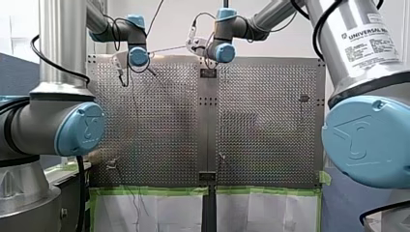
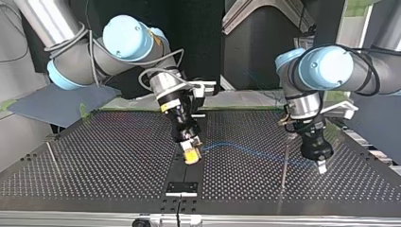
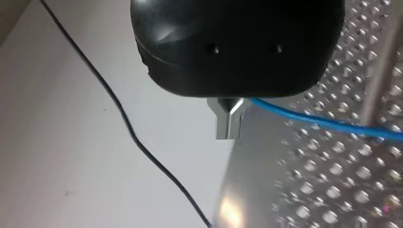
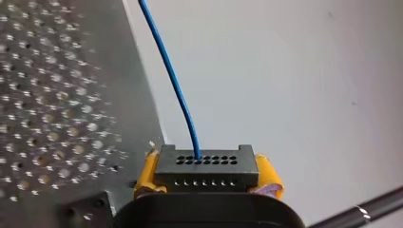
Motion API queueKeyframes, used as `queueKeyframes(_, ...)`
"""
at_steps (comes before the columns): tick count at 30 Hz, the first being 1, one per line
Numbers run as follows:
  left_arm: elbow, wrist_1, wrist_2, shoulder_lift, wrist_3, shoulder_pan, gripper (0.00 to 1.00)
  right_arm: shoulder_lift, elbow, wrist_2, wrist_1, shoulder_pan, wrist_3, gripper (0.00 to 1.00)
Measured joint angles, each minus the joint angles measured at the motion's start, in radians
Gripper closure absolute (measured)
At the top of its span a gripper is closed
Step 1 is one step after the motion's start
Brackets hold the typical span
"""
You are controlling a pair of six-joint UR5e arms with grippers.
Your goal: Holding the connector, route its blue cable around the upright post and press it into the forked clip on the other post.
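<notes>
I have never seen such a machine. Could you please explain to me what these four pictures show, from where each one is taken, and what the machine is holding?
You see my left arm and my right arm, two robots at a perforated metal table. One picture looks from behind the arms, one faces them across the table, and two come from cameras on the wrists. My right gripper, with yellow pads, is shut on a black connector. A blue cable leaves it and runs to my left gripper, whose metal fingers pinch it. A thin post stands on the table nearby.
</notes>
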Motion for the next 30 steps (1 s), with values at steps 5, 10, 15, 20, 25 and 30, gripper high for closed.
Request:
queueKeyframes(5,0.003,0.005,0.013,-0.031,-0.012,0.019,1.0,0.032,-0.016,-0.012,0.003,-0.001,0.0,1.0)
queueKeyframes(10,0.003,0.011,0.032,-0.047,-0.024,0.039,1.0,0.051,-0.019,-0.015,0.004,-0.004,0.0,1.0)
queueKeyframes(15,0.004,0.021,0.058,-0.08,-0.024,0.055,1.0,0.06,-0.02,-0.017,0.004,-0.009,0.0,1.0)
queueKeyframes(20,0.004,0.04,0.088,-0.118,-0.031,0.068,1.0,0.071,-0.02,-0.023,0.006,-0.015,-0.001,1.0)
queueKeyframes(25,0.004,0.05,0.104,-0.126,-0.048,0.081,1.0,0.089,-0.02,-0.024,0.004,-0.02,-0.004,1.0)
queueKeyframes(30,0.004,0.053,0.125,-0.133,-0.054,0.088,1.0,0.107,-0.02,-0.024,0.002,-0.025,-0.004,1.0)
